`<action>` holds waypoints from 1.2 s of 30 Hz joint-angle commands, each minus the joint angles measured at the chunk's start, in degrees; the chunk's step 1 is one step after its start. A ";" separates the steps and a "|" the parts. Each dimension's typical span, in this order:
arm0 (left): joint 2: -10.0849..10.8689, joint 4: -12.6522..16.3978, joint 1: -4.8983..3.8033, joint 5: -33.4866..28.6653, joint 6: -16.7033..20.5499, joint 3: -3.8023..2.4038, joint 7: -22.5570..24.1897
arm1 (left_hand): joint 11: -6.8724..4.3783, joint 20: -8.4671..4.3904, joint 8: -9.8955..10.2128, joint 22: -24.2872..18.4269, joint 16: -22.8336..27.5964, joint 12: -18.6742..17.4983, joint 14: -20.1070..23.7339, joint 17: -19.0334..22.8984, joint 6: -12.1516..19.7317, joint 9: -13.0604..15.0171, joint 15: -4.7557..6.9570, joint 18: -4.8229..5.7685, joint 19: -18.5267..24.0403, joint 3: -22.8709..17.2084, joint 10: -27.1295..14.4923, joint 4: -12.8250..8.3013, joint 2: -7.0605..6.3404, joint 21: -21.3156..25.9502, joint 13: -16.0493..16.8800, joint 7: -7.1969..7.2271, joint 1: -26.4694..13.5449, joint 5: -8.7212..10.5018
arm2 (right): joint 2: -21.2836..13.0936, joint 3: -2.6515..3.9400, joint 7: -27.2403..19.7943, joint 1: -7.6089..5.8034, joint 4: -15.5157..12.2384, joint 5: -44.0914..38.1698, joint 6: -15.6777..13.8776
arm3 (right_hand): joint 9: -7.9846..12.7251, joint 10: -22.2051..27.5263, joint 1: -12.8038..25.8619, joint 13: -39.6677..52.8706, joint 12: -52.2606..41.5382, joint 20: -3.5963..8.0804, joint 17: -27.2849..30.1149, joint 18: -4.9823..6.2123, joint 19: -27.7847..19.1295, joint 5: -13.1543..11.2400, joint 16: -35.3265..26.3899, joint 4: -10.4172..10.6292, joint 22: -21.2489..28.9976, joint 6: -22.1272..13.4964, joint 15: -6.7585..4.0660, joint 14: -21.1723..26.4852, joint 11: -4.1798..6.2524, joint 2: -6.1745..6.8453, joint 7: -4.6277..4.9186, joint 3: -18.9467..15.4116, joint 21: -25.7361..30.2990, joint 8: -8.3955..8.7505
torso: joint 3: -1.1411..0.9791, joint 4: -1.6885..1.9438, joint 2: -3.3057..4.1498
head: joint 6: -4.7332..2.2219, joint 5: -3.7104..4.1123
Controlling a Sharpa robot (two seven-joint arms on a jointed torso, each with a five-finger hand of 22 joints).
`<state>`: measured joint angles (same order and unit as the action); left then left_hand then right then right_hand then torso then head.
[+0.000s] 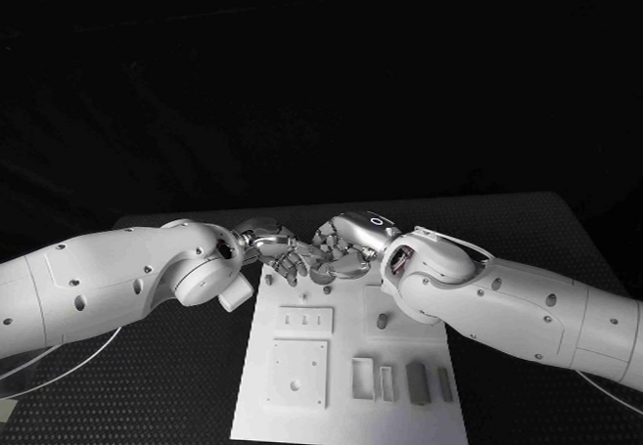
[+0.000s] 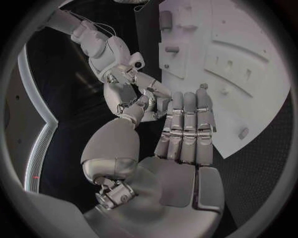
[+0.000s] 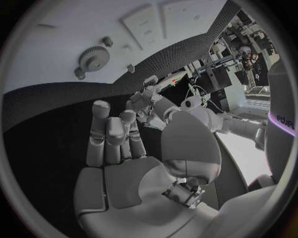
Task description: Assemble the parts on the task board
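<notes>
Mid-table, on the black textured mat (image 1: 146, 393), lies the flat white rectangular task board (image 1: 346, 419), matte plastic, long side running away from the robot. Raised square plate with a hole (image 1: 298, 371) sits near-left on it; smaller slotted plate (image 1: 305, 321) just beyond. Small grey block parts (image 1: 415, 381) sit beside empty white frames near-right; one short grey peg (image 1: 382, 321) stands mid-board. Right wrist view shows a grey toothed gear (image 3: 93, 57) lying flat on the board, with small round pegs just beside it.

Both hands meet over the board's far end. Left silver hand (image 1: 274, 250): fingers straight, side by side, palm flat in its wrist view (image 2: 186, 129), nothing seen held, only part open. Right silver hand (image 1: 343, 255): fingers bent, part curled in its wrist view (image 3: 114, 139), nothing seen in the palm, only part open too. Fingertips of the two hands are very close; cannot tell if they touch.

White glossy arm shells with small round holes on both sides. Right wrist cuff (image 1: 374, 222) is dark with a small white ring mark. Partial lettering "edu" (image 3: 284, 119) reads on a dark band at the right wrist view's rim.
</notes>
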<state>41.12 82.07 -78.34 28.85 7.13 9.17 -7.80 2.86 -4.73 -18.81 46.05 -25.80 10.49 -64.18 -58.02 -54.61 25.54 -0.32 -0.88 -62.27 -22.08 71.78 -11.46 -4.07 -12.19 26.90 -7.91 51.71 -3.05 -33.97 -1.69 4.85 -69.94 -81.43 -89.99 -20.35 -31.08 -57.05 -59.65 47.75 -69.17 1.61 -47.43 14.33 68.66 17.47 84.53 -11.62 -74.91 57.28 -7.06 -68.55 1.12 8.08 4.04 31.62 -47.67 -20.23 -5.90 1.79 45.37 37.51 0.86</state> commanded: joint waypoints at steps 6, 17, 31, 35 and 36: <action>-0.32 0.29 -0.08 0.31 -1.09 -0.07 0.45 | -0.36 -0.67 -0.66 0.56 -0.77 0.59 -1.03 -0.53 -1.29 0.20 0.26 -0.77 -0.57 -0.03 1.13 -0.10 0.60 -0.50 0.79 0.46 -0.46 0.16 | 0.72 -0.02 -0.22 0.17 0.23 -0.58 0.99 | -0.01 -0.19 0.35 0.11 0.27 0.36 -0.08 0.67 -0.20 0.21 -0.38 0.33 -1.13 1.35 -0.36 -0.04 0.18 -0.12 0.96 0.03 -0.39 -0.23 | 0.05 0.03 0.02 | 0.22 -0.13; -0.20 0.12 -0.08 0.14 0.48 -0.07 0.66 | -0.92 -1.15 -1.14 1.47 -1.52 0.92 -1.86 -1.29 -2.71 0.43 0.74 -0.66 -1.32 -1.22 2.32 -1.05 2.79 -1.04 1.89 1.08 1.40 0.12 | 0.65 -0.03 -0.34 0.37 0.19 -0.58 1.12 | -0.03 -0.20 0.41 0.13 0.27 0.36 -0.10 0.67 -0.22 0.20 -0.39 0.35 -1.14 1.37 -0.36 -0.04 0.18 -0.17 0.96 0.01 -0.39 -0.21 | 0.07 0.02 0.01 | 0.37 -0.24; -0.45 -0.05 -0.08 0.11 -0.01 -0.06 0.21 | -1.28 -1.51 -1.48 2.37 -2.24 1.00 -2.38 -1.91 -3.92 0.73 1.05 -0.48 -1.82 -2.90 3.20 -1.15 3.55 -1.45 2.82 1.57 2.55 0.10 | 0.58 -0.03 -0.36 0.46 -0.33 -0.57 0.90 | -0.05 -0.20 0.46 0.16 0.27 0.36 -0.14 0.67 -0.23 0.20 -0.40 0.35 -1.14 1.40 -0.35 -0.04 0.17 -0.21 0.96 0.00 -0.40 -0.20 | 0.01 -0.03 -0.01 | 0.62 -0.51; -0.45 0.01 -0.08 0.10 -0.39 -0.06 -0.17 | -1.35 -1.59 -1.50 2.53 -2.35 0.98 -2.44 -2.00 -4.08 0.77 1.12 -0.47 -1.87 -3.21 3.32 -1.25 3.56 -1.51 2.97 1.65 2.81 0.06 | 0.57 -0.03 -0.37 0.46 -0.39 -0.57 0.86 | -0.06 -0.20 0.47 0.17 0.27 0.36 -0.15 0.67 -0.23 0.20 -0.41 0.35 -1.15 1.41 -0.35 -0.04 0.17 -0.23 0.96 0.00 -0.40 -0.19 | 0.03 -0.01 -0.02 | 0.67 -0.52; -0.46 -0.01 -0.08 0.10 -0.40 -0.06 -0.19 | -1.35 -1.59 -1.50 2.55 -2.35 0.98 -2.45 -2.01 -4.09 0.77 1.13 -0.47 -1.87 -3.23 3.33 -1.25 3.55 -1.51 2.98 1.66 2.82 0.06 | 0.57 -0.03 -0.37 0.46 -0.40 -0.57 0.89 | -0.06 -0.20 0.47 0.17 0.27 0.36 -0.15 0.67 -0.23 0.20 -0.41 0.35 -1.15 1.41 -0.35 -0.04 0.17 -0.23 0.96 0.00 -0.40 -0.19 | 0.04 0.01 -0.01 | 0.72 -0.53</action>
<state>40.99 81.75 -78.27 29.13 7.37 9.29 -8.83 1.43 -6.25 -19.97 48.51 -27.96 11.31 -66.23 -59.97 -58.35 26.22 0.92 -0.86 -63.80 -25.02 74.66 -12.66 -0.59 -13.52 29.83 -6.23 54.28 -3.05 -33.58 -1.65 4.99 -69.64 -81.50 -90.03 -20.20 -31.06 -57.05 -59.65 47.85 -69.17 1.51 -47.53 14.33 68.57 17.47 84.25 -11.62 -74.90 57.25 -6.92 -68.65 1.12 8.08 4.07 31.62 -47.90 -20.24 -5.88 1.77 45.37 38.16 0.34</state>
